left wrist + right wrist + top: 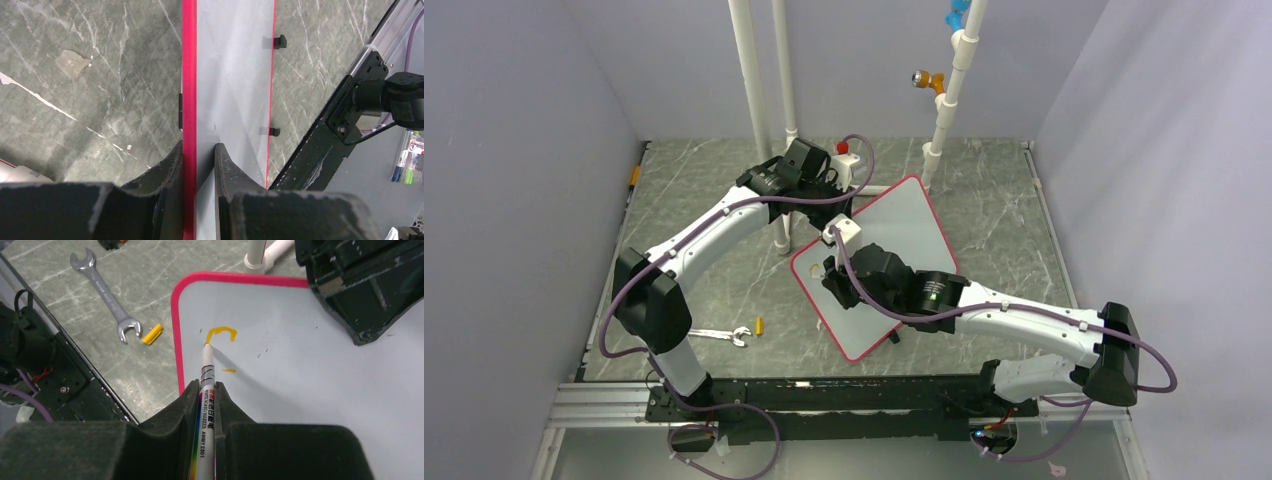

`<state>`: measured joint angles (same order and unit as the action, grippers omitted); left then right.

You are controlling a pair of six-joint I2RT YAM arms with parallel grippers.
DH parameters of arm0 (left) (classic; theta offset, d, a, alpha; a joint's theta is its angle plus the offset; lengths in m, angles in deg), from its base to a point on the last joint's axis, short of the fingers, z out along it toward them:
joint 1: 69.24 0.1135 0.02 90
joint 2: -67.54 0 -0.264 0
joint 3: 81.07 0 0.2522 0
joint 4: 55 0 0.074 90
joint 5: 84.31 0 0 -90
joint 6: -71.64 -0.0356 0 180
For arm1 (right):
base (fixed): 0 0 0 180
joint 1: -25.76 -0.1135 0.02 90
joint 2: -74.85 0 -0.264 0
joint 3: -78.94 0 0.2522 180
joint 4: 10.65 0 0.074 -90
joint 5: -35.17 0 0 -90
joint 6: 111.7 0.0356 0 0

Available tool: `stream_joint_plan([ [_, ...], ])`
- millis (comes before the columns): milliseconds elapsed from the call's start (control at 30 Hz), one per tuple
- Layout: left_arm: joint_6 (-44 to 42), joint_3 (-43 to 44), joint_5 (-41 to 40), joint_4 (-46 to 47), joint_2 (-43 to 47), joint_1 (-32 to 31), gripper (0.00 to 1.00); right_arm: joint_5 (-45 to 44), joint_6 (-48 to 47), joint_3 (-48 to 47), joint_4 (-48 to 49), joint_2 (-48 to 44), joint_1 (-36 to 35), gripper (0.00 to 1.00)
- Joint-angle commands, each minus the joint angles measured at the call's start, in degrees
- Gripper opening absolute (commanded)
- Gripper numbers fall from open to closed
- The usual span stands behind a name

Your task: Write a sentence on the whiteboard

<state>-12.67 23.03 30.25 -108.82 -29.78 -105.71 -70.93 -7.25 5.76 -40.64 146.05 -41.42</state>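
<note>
The whiteboard, pale grey-white with a red-pink rim, lies at an angle in the middle of the table. My left gripper is shut on its far edge; in the left wrist view the fingers clamp the red rim. My right gripper is shut on a white marker, whose orange tip touches the board near its rounded corner. Of the sentence, only a curved orange-yellow stroke and a short dash show.
A steel wrench and a small yellow cap lie on the table left of the board, also seen in the right wrist view. White pipes stand at the back. The left gripper's body hangs over the board.
</note>
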Motion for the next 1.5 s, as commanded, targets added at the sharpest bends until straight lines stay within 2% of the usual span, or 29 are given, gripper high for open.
stream_joint_plan([
  [0, -3.6, -0.1, -7.7, -2.4, -0.6, -1.4, 0.00, 1.1, 1.8, 2.3, -0.6, -1.2, 0.2, 0.00],
  [267, -3.6, 0.0, -7.6, -2.5, -0.6, -1.4, 0.00, -0.3, 2.9, 4.9, -1.5, -3.2, 0.2, 0.00],
  [667, -3.6, 0.1, -7.6, -2.6, -0.6, -1.3, 0.00, -7.2, 4.0, 4.2, -3.7, -3.5, 0.3, 0.00],
  [1067, -3.6, 0.1, -7.7, -2.7, -0.7, -1.4, 0.00, -3.8, 4.2, 4.1, -2.2, -9.6, 0.2, 0.00],
  [1467, -3.7, 0.2, -7.4, -2.8, -0.9, -1.4, 0.00, -1.1, 4.0, 3.4, 1.3, -4.8, 0.3, 0.00],
])
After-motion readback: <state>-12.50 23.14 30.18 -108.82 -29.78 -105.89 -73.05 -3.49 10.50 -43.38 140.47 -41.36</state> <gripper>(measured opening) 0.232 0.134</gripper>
